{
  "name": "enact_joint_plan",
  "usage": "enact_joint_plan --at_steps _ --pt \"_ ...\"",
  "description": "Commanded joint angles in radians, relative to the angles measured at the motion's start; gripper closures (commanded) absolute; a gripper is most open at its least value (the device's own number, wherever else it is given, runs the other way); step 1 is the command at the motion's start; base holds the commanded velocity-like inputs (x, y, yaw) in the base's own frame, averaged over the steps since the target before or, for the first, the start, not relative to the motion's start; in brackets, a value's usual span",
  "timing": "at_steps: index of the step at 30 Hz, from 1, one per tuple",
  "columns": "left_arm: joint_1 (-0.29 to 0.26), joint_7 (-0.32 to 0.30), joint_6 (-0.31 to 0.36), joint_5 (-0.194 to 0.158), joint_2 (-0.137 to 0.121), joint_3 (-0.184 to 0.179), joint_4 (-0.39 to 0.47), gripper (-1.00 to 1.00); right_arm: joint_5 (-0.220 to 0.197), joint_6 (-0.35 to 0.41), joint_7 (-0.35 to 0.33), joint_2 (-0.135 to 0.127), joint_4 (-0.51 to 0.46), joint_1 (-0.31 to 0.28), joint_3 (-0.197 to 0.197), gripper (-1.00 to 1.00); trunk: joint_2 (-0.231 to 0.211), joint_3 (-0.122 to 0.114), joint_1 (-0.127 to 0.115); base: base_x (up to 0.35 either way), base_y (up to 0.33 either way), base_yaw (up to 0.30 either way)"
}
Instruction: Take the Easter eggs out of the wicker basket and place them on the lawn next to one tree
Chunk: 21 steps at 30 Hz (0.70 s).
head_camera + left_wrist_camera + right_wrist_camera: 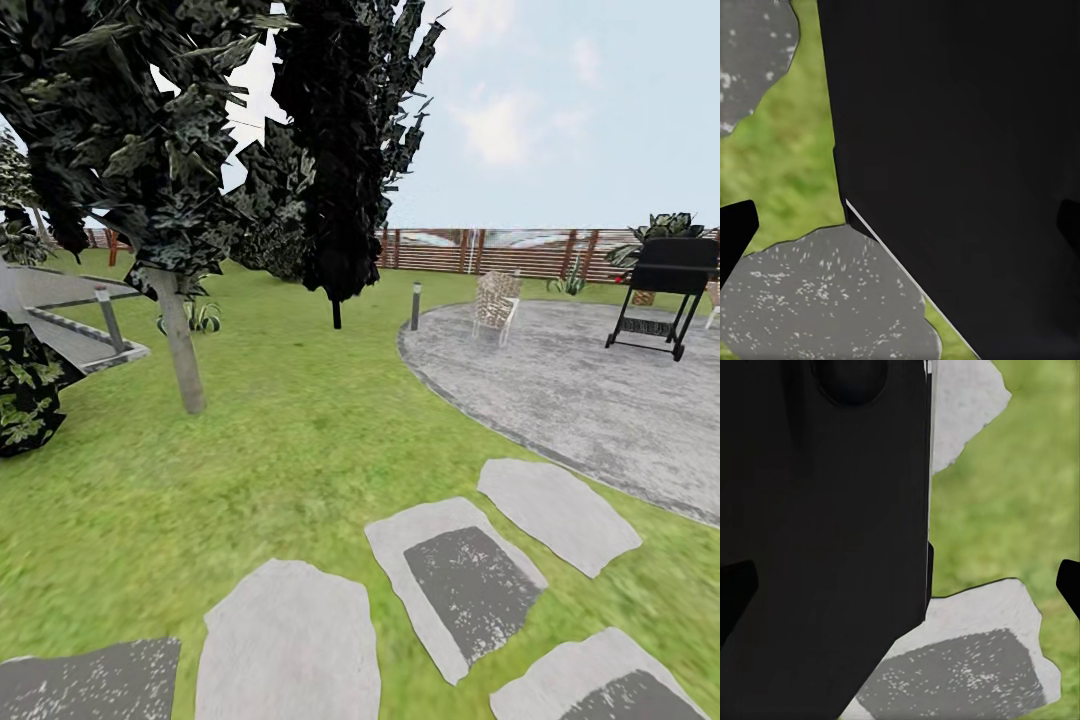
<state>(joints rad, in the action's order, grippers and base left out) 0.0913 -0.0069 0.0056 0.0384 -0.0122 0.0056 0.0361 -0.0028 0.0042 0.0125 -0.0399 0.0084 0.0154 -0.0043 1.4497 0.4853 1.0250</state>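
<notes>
Open lawn (300,430) stretches ahead between the pale-trunked tree (182,345) on the left and the round paved patio (590,390) on the right. Flat stepping stones (455,575) lie underfoot. Farther back, a dark columnar tree (335,180), a short lamp post (415,305), a wicker chair (497,303) and a grill (665,290) stand upright.

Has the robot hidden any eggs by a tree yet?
Nothing looks done yet. The head view has no eggs or basket, just lawn, stepping stones, a patio and a pale-trunked tree with bare grass at its foot. Both wrist views look down on grass and stones, and no egg shows between the fingertips. It seems to be on its way. Still left: find the basket, take three eggs, put them by one tree.
</notes>
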Motion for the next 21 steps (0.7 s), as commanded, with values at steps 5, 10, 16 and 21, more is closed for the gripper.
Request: enact_joint_plan --at_steps 5,10,16,21 --pt "0.001 -0.001 0.001 0.004 0.000 0.001 0.002 -1.00 0.000 0.000 0.001 0.000 0.000 0.000 0.000 -1.00 0.000 0.001 0.000 0.001 0.000 0.000" --pt "0.001 -0.002 0.000 0.004 -0.002 0.001 0.002 -1.00 0.000 0.000 0.001 0.000 0.000 0.000 0.000 -1.00 0.000 0.001 0.000 0.099 0.000 0.000" --pt "0.001 -0.002 0.001 0.005 -0.002 0.001 0.002 -1.00 0.001 0.000 0.001 0.000 0.000 0.000 0.000 -1.00 0.000 0.001 0.000 0.221 0.000 0.000" --pt "0.001 -0.002 0.001 0.005 -0.003 0.001 0.002 -1.00 0.000 0.000 0.001 0.000 0.000 0.000 0.000 -1.00 0.000 0.001 0.000 0.260 0.000 0.000"
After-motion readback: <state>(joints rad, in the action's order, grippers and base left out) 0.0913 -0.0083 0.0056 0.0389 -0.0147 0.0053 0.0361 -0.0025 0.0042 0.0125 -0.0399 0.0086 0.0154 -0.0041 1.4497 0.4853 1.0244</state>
